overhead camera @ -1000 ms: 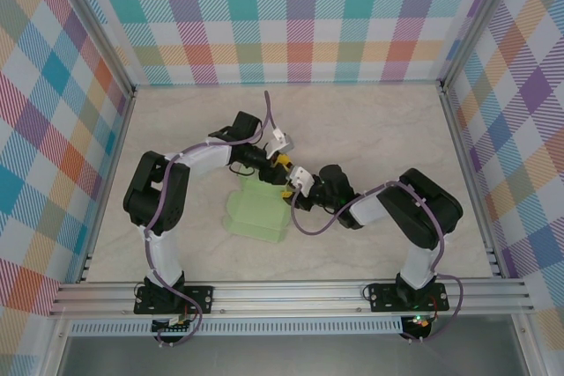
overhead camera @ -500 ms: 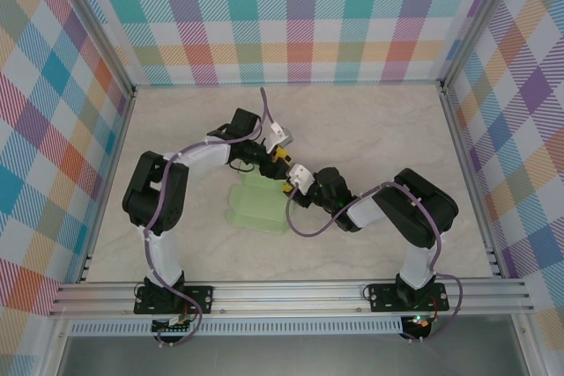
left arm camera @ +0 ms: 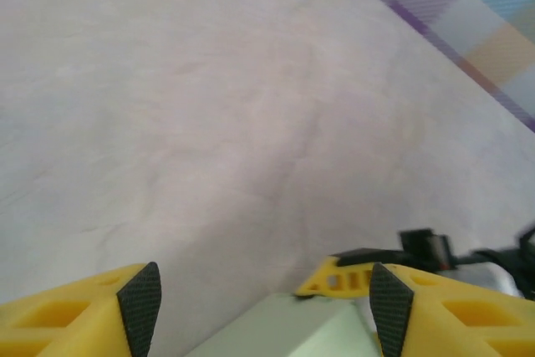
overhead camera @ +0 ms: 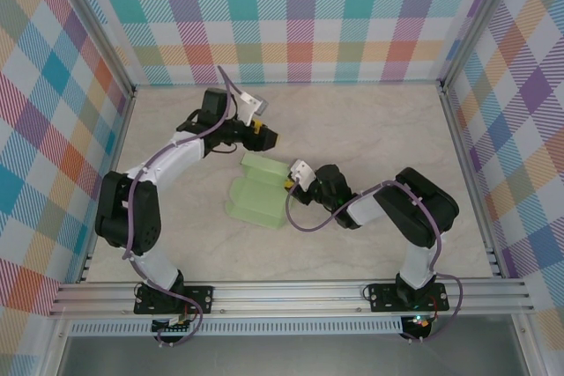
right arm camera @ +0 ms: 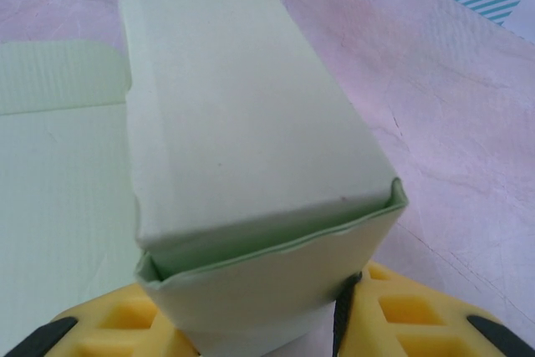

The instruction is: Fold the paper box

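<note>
Change: the left gripper [overhead camera: 262, 136] has come off the paper box [overhead camera: 256, 195] and swung out toward 11 o'clock, jaws wide and empty over bare desk [overhead camera: 370, 129]. That leaves the fold to the right gripper [overhead camera: 291, 184], which stays pinched on the end of a stood-up side at the box's 3 o'clock edge. The box sits mid-desk, partly formed, with its long axis near 12-to-6, tipped slightly toward 1.
</note>
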Action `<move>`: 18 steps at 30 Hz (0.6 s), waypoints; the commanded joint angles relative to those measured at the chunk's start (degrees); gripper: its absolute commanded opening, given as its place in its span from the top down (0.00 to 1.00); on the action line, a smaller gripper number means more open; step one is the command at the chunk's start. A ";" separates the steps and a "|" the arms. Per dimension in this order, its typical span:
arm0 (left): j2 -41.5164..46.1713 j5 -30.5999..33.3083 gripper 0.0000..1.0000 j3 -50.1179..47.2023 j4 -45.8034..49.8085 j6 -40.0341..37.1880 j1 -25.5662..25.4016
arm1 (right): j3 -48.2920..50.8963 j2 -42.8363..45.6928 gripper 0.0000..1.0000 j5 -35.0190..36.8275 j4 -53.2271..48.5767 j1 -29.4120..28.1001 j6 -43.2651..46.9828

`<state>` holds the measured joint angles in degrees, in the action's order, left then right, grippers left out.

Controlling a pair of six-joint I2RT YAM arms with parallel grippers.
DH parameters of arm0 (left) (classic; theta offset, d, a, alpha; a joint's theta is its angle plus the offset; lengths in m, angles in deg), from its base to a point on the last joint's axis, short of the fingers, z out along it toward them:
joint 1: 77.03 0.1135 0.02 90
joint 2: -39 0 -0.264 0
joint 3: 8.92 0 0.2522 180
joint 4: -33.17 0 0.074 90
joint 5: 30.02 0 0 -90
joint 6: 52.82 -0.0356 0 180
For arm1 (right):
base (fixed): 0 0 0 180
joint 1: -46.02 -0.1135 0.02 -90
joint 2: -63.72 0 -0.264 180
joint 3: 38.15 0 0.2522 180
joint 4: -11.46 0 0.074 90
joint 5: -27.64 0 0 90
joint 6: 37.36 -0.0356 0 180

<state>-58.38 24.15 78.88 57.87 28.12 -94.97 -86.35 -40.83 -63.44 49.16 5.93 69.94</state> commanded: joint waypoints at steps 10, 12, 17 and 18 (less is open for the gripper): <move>2.02 15.88 0.31 -13.05 -2.55 10.69 1.76 | -2.34 -1.76 0.47 -9.64 -10.72 2.68 -0.79; 1.48 16.41 0.31 -12.51 -1.55 10.29 1.72 | -2.44 -0.50 0.44 -11.72 -11.37 3.54 -0.97; -0.78 16.05 0.31 -10.37 0.49 9.06 1.67 | -3.54 2.48 0.39 -19.68 -14.89 5.76 1.95; -1.16 15.97 0.31 -9.71 1.05 9.05 1.68 | -3.70 2.87 0.39 -20.84 -16.69 6.12 2.49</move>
<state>-57.79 37.74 67.06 56.04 37.82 -92.76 -88.60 -40.55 -77.06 36.88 11.17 70.12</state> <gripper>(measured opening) 0.688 0.605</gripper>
